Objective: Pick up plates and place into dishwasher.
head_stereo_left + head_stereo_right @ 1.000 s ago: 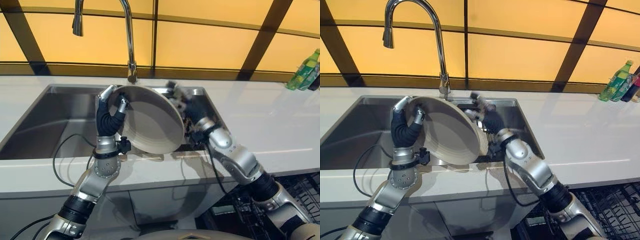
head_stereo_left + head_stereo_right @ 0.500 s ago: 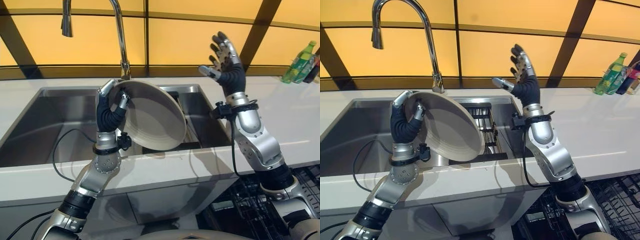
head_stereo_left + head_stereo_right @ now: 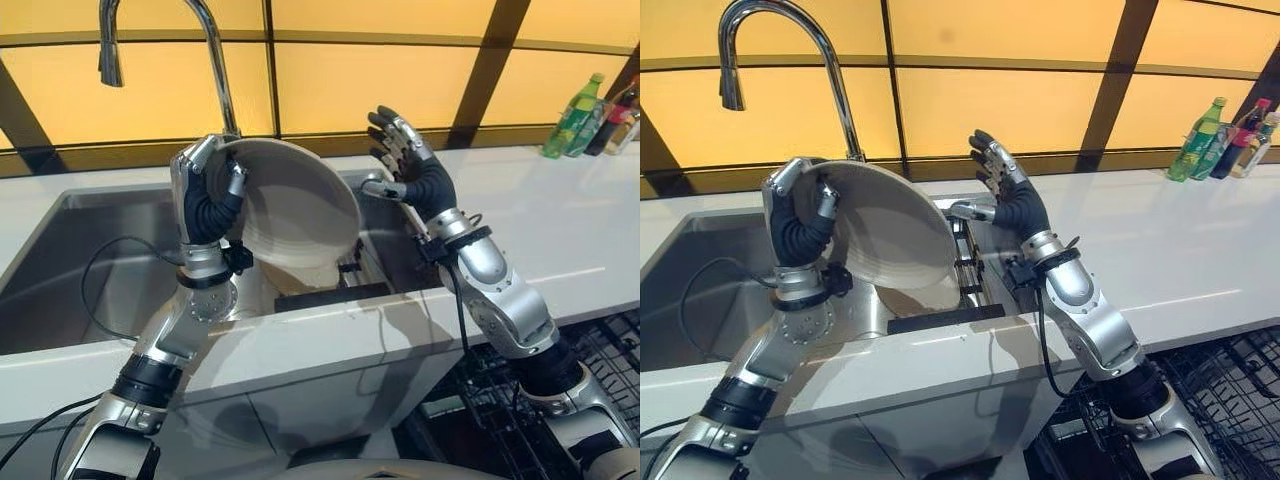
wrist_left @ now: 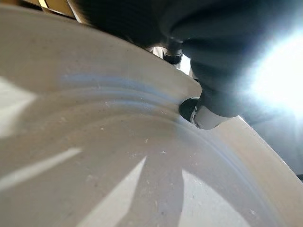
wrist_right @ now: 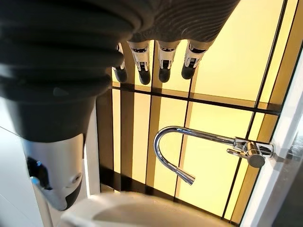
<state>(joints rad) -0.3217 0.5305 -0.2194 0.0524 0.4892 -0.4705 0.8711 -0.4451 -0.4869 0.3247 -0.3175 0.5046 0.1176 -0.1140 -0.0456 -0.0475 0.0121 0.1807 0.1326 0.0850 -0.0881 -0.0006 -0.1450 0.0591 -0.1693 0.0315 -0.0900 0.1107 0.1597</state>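
Plate [image 3: 300, 215] up off the sink [image 3: 90, 250], tilted on edge above the basin, rim clamped by left hand [image 3: 205, 190] with thumb on the inner face and fingers curled over the back. Same grip in left wrist view: thumb tip pressed on the plate's inner slope. Right hand [image 3: 405, 165] just beside the plate's far rim, apart from it, fingers spread and relaxed, grasping nothing. Faucet [image 3: 830, 70] behind, rising over the sink. Dark rack [image 3: 965, 260] low in the basin, under the plate. Bottles [image 3: 1215, 135] far off on the counter [image 3: 1180, 250]. Dishwasher rack [image 3: 1230, 385] down at lower right, below counter level. Judged progress: pickup done, plate lifted clear; carry across to the right and down into the dishwasher not yet done, perhaps via a pass to the right hand.
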